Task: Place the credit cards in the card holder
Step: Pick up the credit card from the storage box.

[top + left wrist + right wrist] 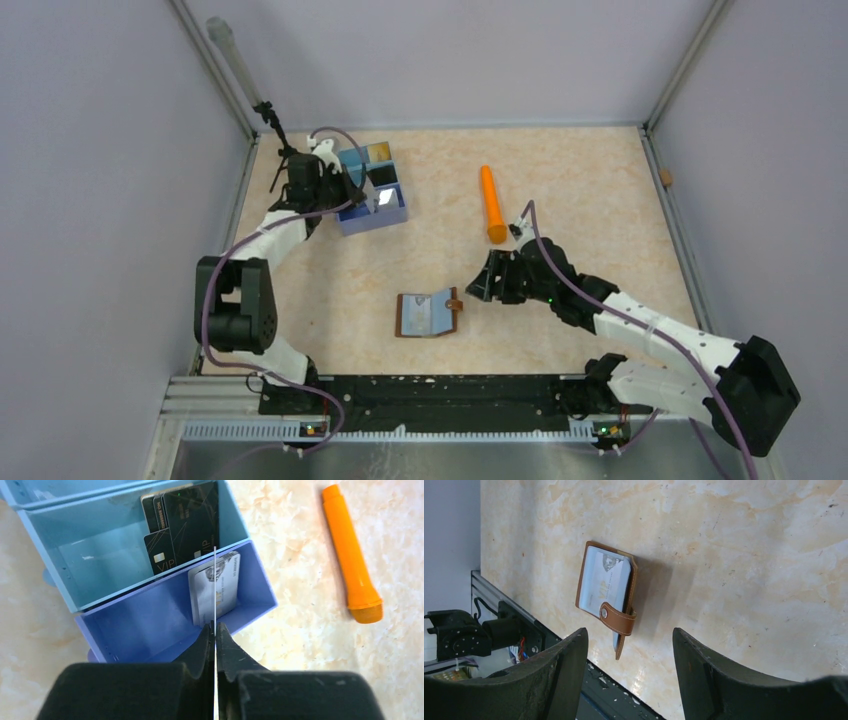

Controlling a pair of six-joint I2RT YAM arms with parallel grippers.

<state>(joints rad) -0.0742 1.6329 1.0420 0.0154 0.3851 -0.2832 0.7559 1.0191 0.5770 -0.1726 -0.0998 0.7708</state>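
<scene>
At the left, the left gripper [215, 626] is pinched shut on one thin card [214, 580], seen only by its edge, above the violet compartment of the blue tray [135, 625]. To do this step well it should lift straight up, so that the silvery cards [200, 595] leaning beside it are not dragged. The held card is probably pale, but its face is hidden. In the middle of the table the card holder [428, 314] lies open: brown leather, with a pale card inside. Just right of it, the right gripper [480, 283] hovers wide and holds nothing.
</scene>
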